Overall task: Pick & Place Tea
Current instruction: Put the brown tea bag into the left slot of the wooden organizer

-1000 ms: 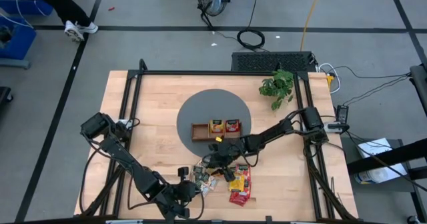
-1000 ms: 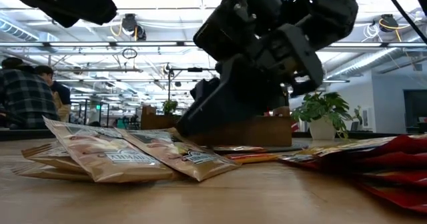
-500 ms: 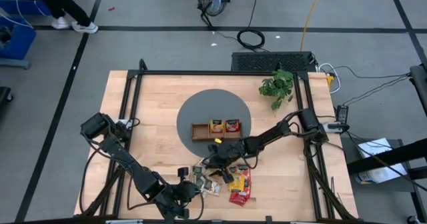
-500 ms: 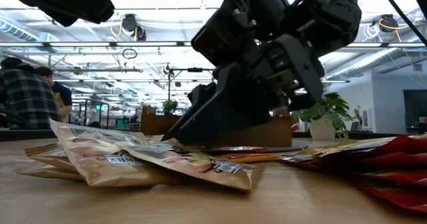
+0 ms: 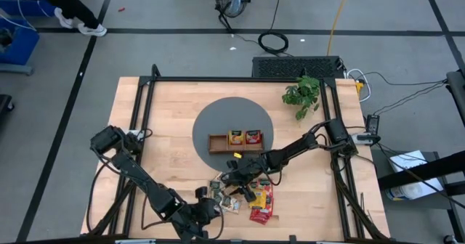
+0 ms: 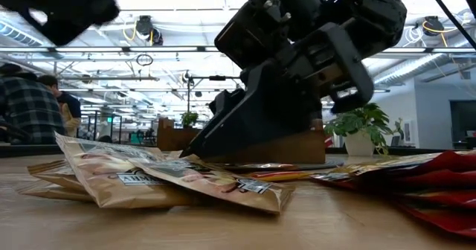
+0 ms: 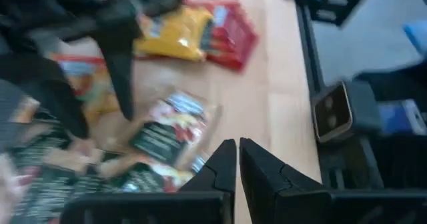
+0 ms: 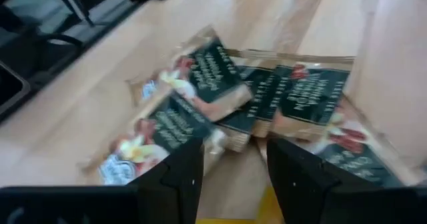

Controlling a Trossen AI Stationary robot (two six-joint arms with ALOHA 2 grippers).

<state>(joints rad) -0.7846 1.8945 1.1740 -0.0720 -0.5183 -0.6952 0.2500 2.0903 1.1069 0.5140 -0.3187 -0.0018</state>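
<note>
The tea sachets (image 5: 236,198) lay in a loose heap on the bare wood near the table's front edge, on the near side of the wooden tray (image 5: 236,141), which sat on the grey round mat (image 5: 218,120) with one yellow and one red sachet already in two of its compartments. Over the last second the tan sachets (image 6: 160,177) at the left of the heap had slid and spread outward, one now lying across another, while the right gripper (image 5: 231,180) had dropped lower onto the heap. That suggested a pick was about to be made rather than finished; nothing had left the pile.

The right gripper (image 8: 230,159) stood open to a moderate gap, fingers straddling the sachets below, empty. The left gripper (image 7: 238,159) hung just beside the heap's front edge, fingers nearly together, holding nothing.
</note>
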